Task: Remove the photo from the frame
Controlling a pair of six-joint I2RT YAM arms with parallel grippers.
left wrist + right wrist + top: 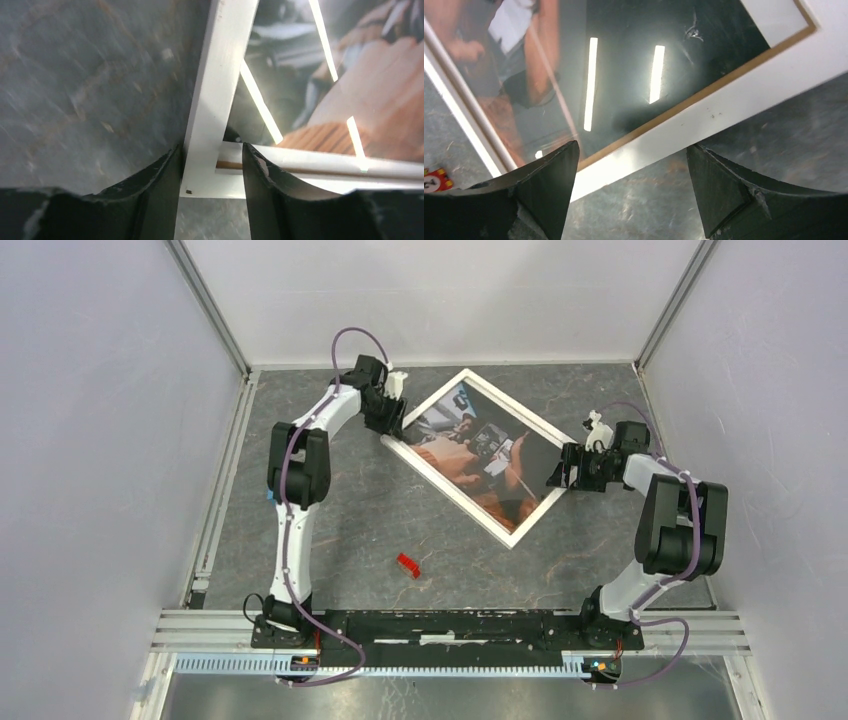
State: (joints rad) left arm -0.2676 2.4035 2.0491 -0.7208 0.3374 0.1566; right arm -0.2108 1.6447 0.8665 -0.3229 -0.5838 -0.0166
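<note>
photo (480,455) lies inside the frame (450,492), face up under glazing that throws back strips of light. as far as can be seen, none of the removal is done: the print fills its opening and the frame's back is hidden against the desk (330,530). the frame lies flat and askew.

left claw (211,150) sits at the frame's far-left corner, partly closed astride the white border, with one finger outside the frame and one on the inner side. whether it actually pinches the border i cannot tell. right claw (631,146) hangs over the frame's right edge, spread wide across the border with nothing held.

left to do, i judge: get a hold, turn the frame over, open the back and lift the print out.

the desk is dark grey, stone-veined and matte. a small red thing (408,565) lies apart from the frame, on the side toward the arm bases. pale plain walls (100,440) stand around the frame on three sides.
</note>
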